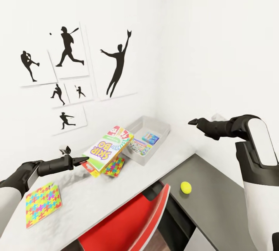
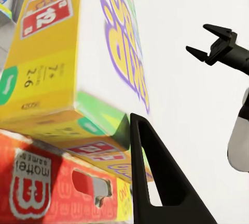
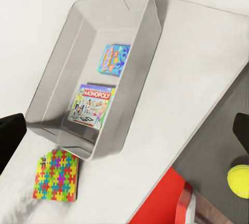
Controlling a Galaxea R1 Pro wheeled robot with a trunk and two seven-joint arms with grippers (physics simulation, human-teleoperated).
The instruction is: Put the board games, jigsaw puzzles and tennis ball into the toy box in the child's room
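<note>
My left gripper (image 1: pixel 82 161) is shut on the corner of a Skip-Bo board game (image 1: pixel 110 148) and holds it tilted above the pale table (image 1: pixel 97 200). In the left wrist view one finger (image 2: pixel 155 182) lies against the box (image 2: pixel 78 52). The grey toy box (image 1: pixel 155 122) stands behind it, with a blue game (image 1: pixel 150 138) and a Monopoly game (image 1: pixel 138 147) inside. One jigsaw puzzle (image 1: pixel 115 167) lies under the lifted box and another (image 1: pixel 42 203) at the near left. The tennis ball (image 1: pixel 186 187) rests on the dark section. My right gripper (image 1: pixel 193 121) hovers open, high to the right of the toy box.
A red chair (image 1: pixel 128 224) is tucked under the table's front edge. White walls meet in the corner behind the toy box, and the left one carries black baseball silhouettes (image 1: pixel 68 47). The dark lower desk section (image 1: pixel 217 204) runs to the right.
</note>
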